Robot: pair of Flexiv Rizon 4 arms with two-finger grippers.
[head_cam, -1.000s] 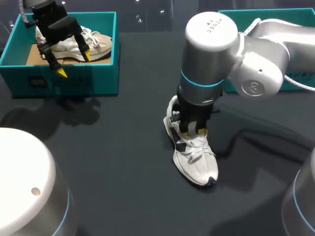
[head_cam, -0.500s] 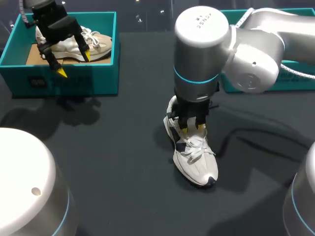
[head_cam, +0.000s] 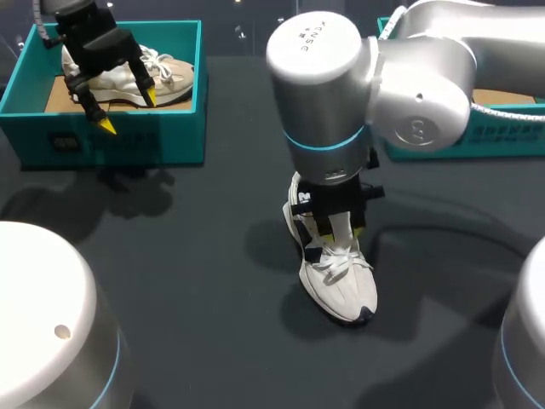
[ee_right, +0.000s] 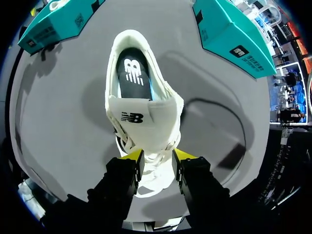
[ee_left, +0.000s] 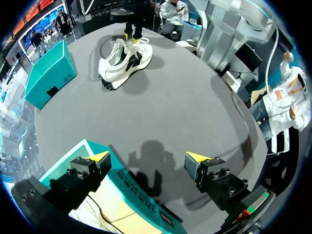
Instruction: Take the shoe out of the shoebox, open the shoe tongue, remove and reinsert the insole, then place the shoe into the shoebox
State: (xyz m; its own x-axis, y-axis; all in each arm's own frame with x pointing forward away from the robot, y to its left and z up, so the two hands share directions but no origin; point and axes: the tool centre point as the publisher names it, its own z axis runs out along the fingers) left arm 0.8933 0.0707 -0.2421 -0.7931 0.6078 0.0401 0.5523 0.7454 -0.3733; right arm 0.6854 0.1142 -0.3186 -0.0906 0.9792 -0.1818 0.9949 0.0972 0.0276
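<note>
- Shoe (head_cam: pixel 341 285) is out of its box and stands on its sole near the middle of the table (head_cam: pixel 170 281), toe toward the near edge, so the first step looks done.
- Its tongue (ee_right: pixel 141 114) stands raised and the dark insole (ee_right: pixel 134 73) lies flat inside the heel. I judge the job to be at the tongue-opening step, with taking out the insole, putting it back and boxing the shoe all left to do.
- Right gripper (head_cam: pixel 338 228) is down on the laced part at the tongue's base, its yellow tips pressed against the white upper from both sides, which I read as a pinch on the shoe.
- Left gripper (head_cam: pixel 128 111) hangs over the shoebox (head_cam: pixel 111 141) at the far left corner, tips spread wide with nothing between them.
- That box holds a second shoe (head_cam: pixel 170 72), partly hidden by the left gripper.
- Another teal box (head_cam: pixel 511 141) at the far right edge is mostly hidden behind the right arm, so its contents cannot be seen, nor can I tell which box this shoe belongs in.
- From the head view the right wrist covers only part of the tongue and heel opening.
</note>
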